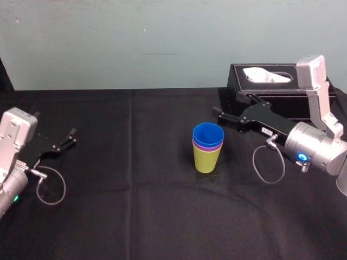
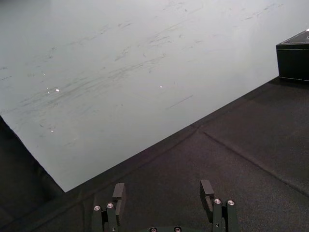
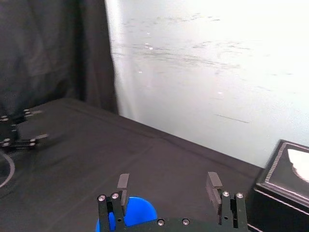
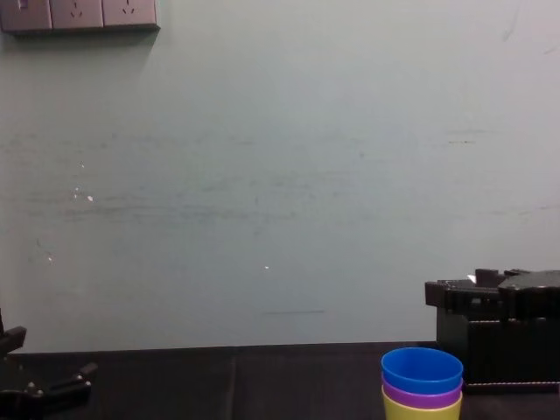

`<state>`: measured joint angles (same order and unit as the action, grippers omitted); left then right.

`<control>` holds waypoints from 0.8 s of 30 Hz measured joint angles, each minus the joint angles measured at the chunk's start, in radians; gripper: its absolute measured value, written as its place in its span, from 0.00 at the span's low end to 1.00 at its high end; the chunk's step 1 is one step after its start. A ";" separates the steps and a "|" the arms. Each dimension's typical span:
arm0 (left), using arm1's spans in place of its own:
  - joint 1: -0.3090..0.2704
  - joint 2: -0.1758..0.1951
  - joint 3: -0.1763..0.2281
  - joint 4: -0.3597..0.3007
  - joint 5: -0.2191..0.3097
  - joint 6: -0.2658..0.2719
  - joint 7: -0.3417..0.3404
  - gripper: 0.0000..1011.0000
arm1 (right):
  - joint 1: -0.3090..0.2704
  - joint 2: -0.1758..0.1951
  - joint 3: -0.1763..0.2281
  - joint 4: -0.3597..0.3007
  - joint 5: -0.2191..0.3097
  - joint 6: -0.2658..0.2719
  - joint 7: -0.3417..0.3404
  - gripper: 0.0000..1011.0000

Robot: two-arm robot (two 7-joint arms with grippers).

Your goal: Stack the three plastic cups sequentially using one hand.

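Note:
The three plastic cups stand nested upright in the middle of the black table: the blue cup (image 1: 208, 134) on top, a purple rim (image 1: 207, 145) under it, and the yellow-green cup (image 1: 207, 160) at the bottom. The chest view shows the same stack (image 4: 422, 378). My right gripper (image 1: 227, 105) hovers just right of and behind the stack, open, with nothing between its fingers. In the right wrist view the gripper (image 3: 168, 186) is spread wide above the blue cup (image 3: 137, 211). My left gripper (image 1: 54, 132) rests open at the far left, and its own wrist view (image 2: 162, 191) shows it holding nothing.
A black stitched tissue box (image 1: 271, 81) with white tissue stands at the back right, close behind my right arm. It also appears in the other views (image 3: 285, 179) (image 4: 512, 354). A pale wall (image 1: 162, 43) closes off the table's far edge.

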<state>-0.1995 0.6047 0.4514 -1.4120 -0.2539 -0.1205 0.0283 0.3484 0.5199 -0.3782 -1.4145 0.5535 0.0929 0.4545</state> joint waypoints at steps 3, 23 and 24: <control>0.000 0.000 0.000 0.000 0.000 0.000 0.000 1.00 | 0.000 -0.006 0.009 0.003 -0.015 0.006 -0.028 0.99; 0.000 0.000 0.000 0.000 0.000 0.000 0.000 1.00 | 0.000 -0.038 0.047 -0.001 -0.121 0.120 -0.155 0.99; 0.000 0.000 0.000 0.000 0.000 0.000 0.000 1.00 | 0.000 -0.040 0.048 -0.002 -0.126 0.127 -0.155 0.99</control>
<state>-0.1995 0.6047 0.4514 -1.4120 -0.2539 -0.1205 0.0283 0.3481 0.4802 -0.3302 -1.4165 0.4277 0.2199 0.2997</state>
